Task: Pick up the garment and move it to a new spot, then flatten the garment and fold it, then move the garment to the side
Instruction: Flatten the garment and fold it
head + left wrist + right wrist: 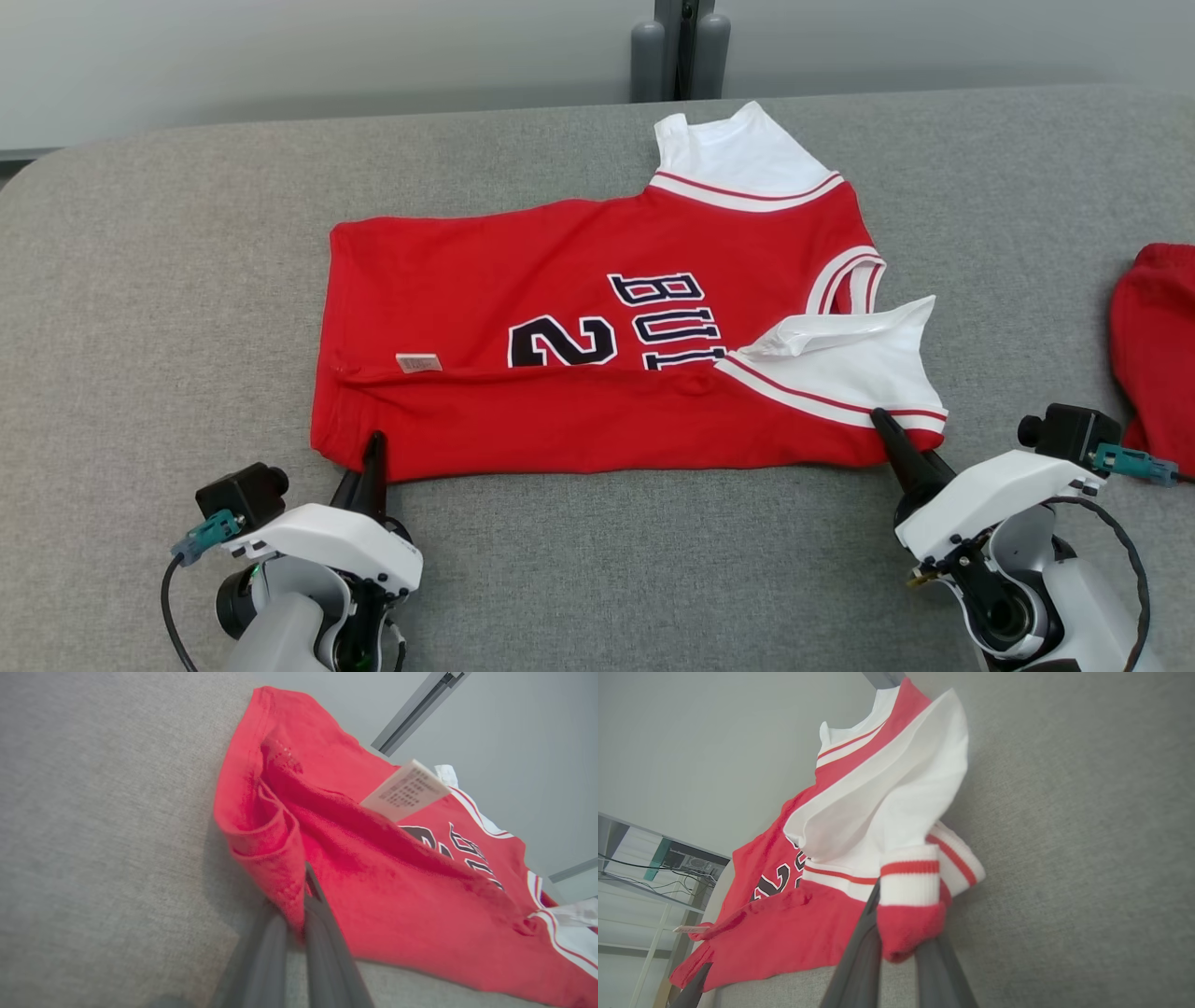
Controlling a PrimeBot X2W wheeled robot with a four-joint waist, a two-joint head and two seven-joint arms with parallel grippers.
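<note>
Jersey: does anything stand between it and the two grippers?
No. Both pinch the jersey's near edge: left gripper at the hem corner, right gripper by the white sleeve. Another red cloth lies apart, far right.

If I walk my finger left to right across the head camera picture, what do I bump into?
You'd meet the left gripper, white label, number 2, black letters, right gripper, another red cloth.

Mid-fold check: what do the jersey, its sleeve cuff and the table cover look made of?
The jersey: soft matte knit, likely cotton or a blend; it creases and folds limply, no sheen. The sleeve cuff: ribbed knit, white with a red stripe; fine vertical ribs show. The table cover: grey woven or felt-like fabric, matte, with a speckled weave.
</note>
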